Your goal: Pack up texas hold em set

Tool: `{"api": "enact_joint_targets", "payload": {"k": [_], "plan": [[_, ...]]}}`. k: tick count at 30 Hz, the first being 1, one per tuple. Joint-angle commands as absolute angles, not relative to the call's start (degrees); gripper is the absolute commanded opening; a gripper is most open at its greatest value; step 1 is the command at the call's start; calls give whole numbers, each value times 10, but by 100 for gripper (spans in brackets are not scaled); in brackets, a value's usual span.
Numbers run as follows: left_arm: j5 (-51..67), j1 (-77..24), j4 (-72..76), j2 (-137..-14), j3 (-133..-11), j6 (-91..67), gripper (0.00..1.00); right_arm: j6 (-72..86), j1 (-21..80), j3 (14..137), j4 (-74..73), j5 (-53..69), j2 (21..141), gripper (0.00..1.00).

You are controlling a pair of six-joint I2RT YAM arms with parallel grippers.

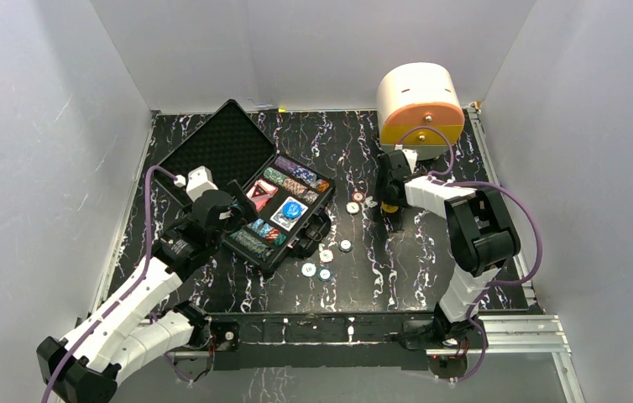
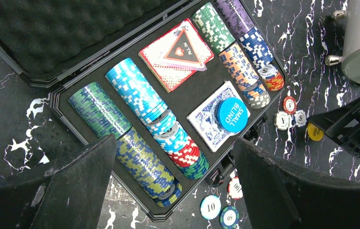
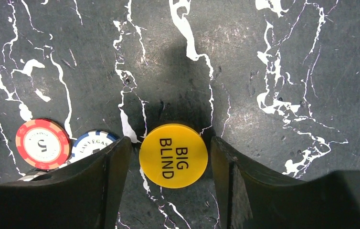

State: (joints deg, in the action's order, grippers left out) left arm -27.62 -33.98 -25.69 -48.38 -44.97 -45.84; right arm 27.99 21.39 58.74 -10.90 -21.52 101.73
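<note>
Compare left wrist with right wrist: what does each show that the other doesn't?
Only left wrist: the open case, its chip rows, the red deck, and the blue deck with the SMALL BLIND disc on it.
Only right wrist: the BIG BLIND lettering on the yellow disc, and the right hand open astride it, close to both edges.
Both: that disc, the red chip near it, and the marbled table.
</note>
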Motion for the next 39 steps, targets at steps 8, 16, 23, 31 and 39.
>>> {"api": "enact_joint_targets", "payload": {"k": [8, 16, 23, 31, 39], "plan": [[-284, -339, -247, -474, -466, -455, 92, 313, 211, 580, -231, -187, 1034, 64], [-284, -339, -249, -470, -467, -455, 93, 300, 211, 586, -208, -184, 1022, 52], [-295, -339, -259, -458, -477, -448, 93, 330, 238, 631, -265, -195, 936, 52], [-362, -340, -268, -439, -537, -387, 93, 365, 366, 726, -281, -219, 897, 53], [-428, -339, -266, -405, -609, -313, 93, 345, 492, 889, -238, -226, 1005, 54]]}}
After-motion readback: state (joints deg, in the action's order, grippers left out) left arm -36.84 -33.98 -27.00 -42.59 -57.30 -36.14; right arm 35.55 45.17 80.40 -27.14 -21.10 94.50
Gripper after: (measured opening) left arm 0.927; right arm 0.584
